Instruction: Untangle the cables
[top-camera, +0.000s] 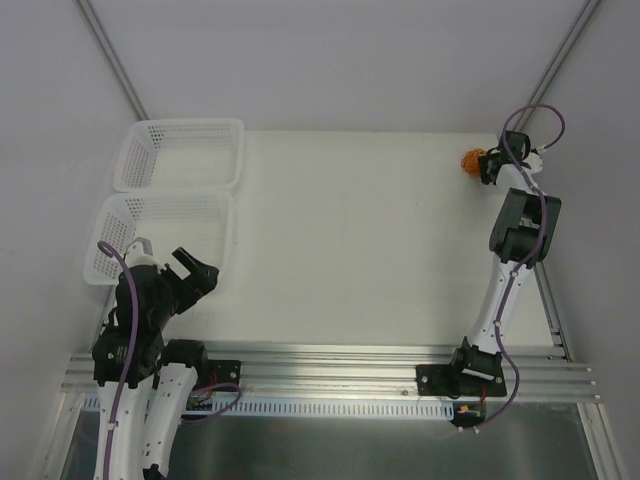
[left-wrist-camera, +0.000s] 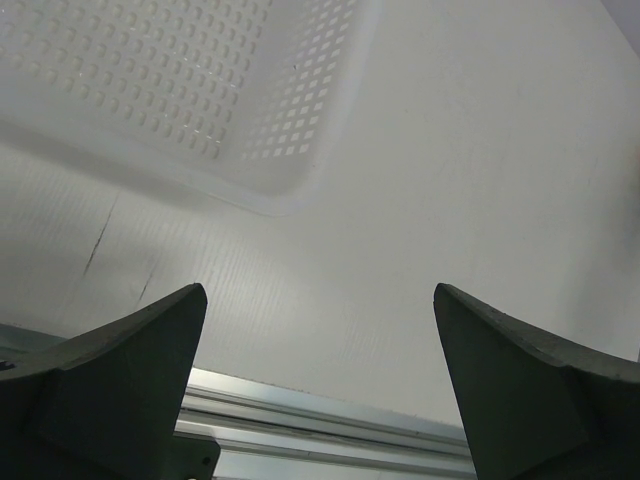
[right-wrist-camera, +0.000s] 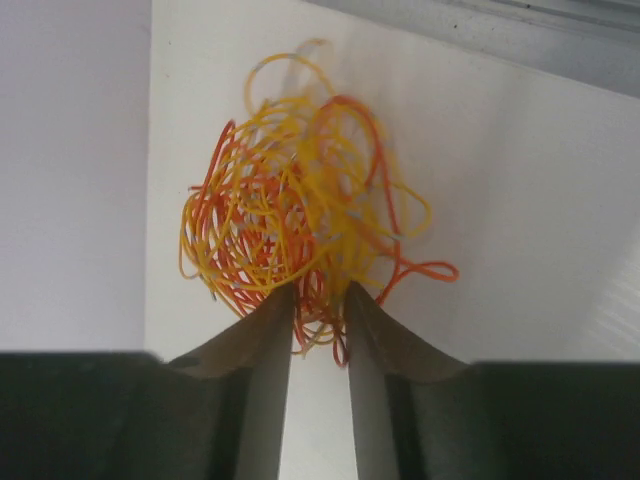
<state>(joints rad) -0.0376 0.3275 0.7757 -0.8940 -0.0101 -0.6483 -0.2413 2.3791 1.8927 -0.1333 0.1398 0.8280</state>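
Observation:
A tangled ball of thin yellow and orange cables (right-wrist-camera: 300, 220) lies at the far right corner of the white table; it shows as an orange clump in the top view (top-camera: 472, 160). My right gripper (right-wrist-camera: 319, 296) is shut on the near strands of the tangle, and in the top view it (top-camera: 484, 166) sits right beside the clump. My left gripper (left-wrist-camera: 320, 300) is open and empty, held over the near left part of the table, and in the top view it (top-camera: 196, 272) is next to the nearer basket.
Two white perforated baskets stand at the left: one further back (top-camera: 181, 153), one nearer (top-camera: 160, 235), whose corner shows in the left wrist view (left-wrist-camera: 200, 100). An aluminium rail (top-camera: 330, 375) runs along the near edge. The right table edge (right-wrist-camera: 150, 180) is beside the tangle.

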